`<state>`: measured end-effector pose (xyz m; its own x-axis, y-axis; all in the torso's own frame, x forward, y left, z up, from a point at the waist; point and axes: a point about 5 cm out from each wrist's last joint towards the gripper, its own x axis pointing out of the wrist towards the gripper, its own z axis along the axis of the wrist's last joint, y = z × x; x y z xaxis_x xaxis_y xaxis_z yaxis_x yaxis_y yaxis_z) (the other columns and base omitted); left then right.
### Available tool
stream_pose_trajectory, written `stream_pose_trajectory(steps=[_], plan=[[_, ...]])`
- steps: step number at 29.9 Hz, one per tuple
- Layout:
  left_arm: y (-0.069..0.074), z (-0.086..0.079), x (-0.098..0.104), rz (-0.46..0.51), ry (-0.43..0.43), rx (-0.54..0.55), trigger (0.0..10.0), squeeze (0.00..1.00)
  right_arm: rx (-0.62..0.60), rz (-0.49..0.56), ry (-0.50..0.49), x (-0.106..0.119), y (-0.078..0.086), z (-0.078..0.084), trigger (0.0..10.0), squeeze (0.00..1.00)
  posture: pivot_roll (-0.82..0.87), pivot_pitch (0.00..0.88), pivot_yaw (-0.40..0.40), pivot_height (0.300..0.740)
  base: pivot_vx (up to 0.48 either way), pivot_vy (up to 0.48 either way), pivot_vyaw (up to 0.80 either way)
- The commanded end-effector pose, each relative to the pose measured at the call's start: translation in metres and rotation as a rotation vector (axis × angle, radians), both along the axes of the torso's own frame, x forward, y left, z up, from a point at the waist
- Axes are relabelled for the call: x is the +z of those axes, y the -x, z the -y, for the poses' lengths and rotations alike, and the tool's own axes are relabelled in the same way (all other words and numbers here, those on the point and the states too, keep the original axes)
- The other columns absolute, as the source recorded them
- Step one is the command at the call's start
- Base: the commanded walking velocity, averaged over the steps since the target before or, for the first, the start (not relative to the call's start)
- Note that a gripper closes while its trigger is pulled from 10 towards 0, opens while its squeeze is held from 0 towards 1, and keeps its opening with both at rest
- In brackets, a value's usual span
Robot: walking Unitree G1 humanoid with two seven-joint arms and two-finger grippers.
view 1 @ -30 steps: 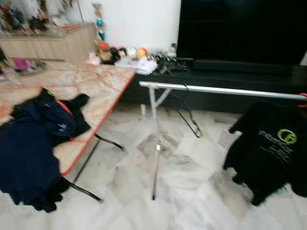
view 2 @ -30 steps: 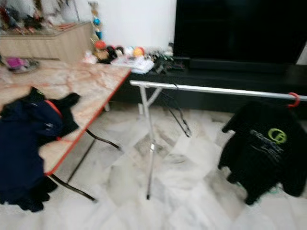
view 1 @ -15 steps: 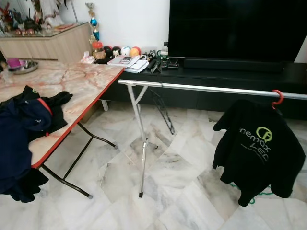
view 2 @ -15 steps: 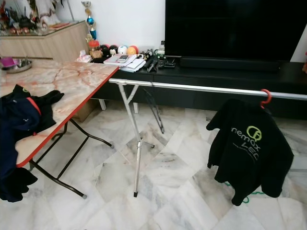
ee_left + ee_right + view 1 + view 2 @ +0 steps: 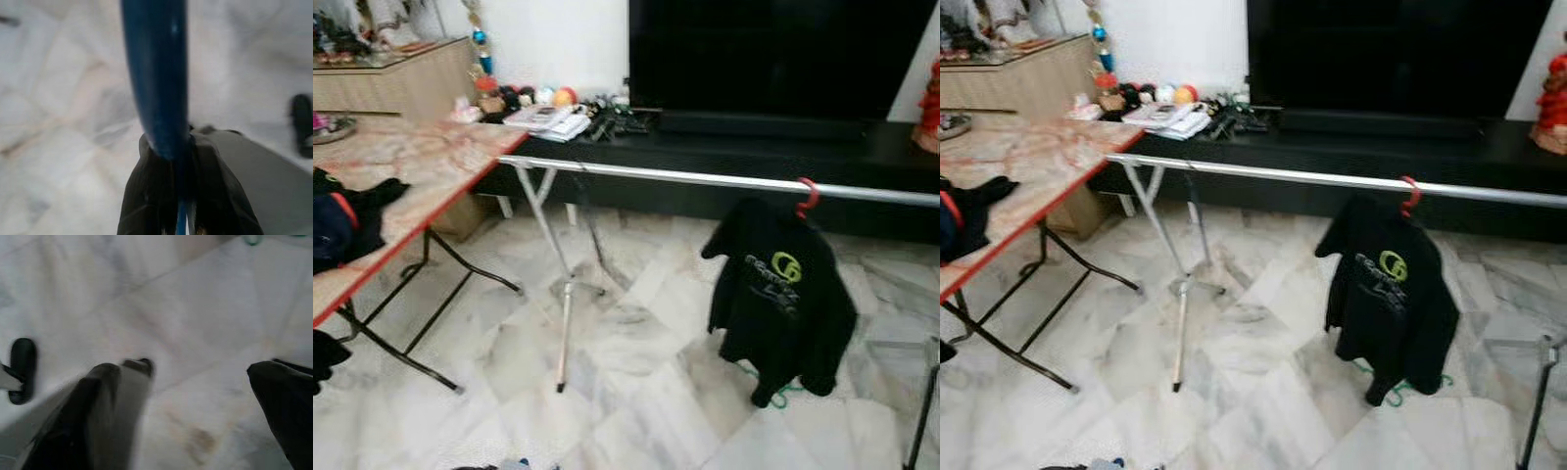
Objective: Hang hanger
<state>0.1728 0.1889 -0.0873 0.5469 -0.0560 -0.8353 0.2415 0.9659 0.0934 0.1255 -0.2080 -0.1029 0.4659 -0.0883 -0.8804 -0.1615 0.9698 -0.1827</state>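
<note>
Left tool point(image 5: 178, 196): closed tight on a blue hanger point(image 5: 157, 73); the two black fingers point(image 5: 146, 191) press on it from both sides.
Blue hanger: in the left wrist view it rises from between the fingers as one thick blue bar, its long axis running on along the line of the fingers and away from the wrist, with a slight curve. Which part of the hanger this is cannot be told; it is blurred. Pale marble floor point(image 5: 58, 98) lies behind it.
Right tool point(image 5: 195, 396): spread wide, holding nothing, over the marble floor.
Rail point(image 5: 685, 178): a silver bar running level across the room, carried on a crossed silver stand point(image 5: 563, 294) near its left end.
Red hanger point(image 5: 806, 194): hooked over the rail toward its right part, carrying a black shirt point(image 5: 781, 299) with a green logo that hangs clear of the floor.
Counter point(image 5: 421, 162): marble-patterned top with a red edge, on the left, with dark clothes point(image 5: 337, 220) lying on it.
Behind the rail: a low black TV unit point(image 5: 754, 157) and a large dark screen point(image 5: 773, 54).
</note>
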Motion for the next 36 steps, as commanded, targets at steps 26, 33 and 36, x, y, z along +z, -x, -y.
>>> stream_pose_trajectory(steps=[26,33,36], plan=[[-0.001,-0.031,0.006,0.073,-0.117,0.117,10.0,0.0,0.007,-0.004,-0.012,-0.001,-0.001,-0.007,10.0,0.0,0.03,0.018,0.033,0.74,0.0,-0.038,0.0],[-0.004,-0.027,0.007,0.066,-0.107,0.083,10.0,0.0,-0.017,0.009,-0.017,0.0,-0.003,-0.007,10.0,0.0,0.02,0.037,0.037,0.74,0.036,0.0,0.0],[-0.005,-0.025,0.007,0.064,-0.103,0.074,10.0,0.0,-0.035,0.015,-0.021,0.0,-0.005,-0.008,10.0,0.0,0.02,0.042,0.041,0.74,0.267,0.0,0.0]])
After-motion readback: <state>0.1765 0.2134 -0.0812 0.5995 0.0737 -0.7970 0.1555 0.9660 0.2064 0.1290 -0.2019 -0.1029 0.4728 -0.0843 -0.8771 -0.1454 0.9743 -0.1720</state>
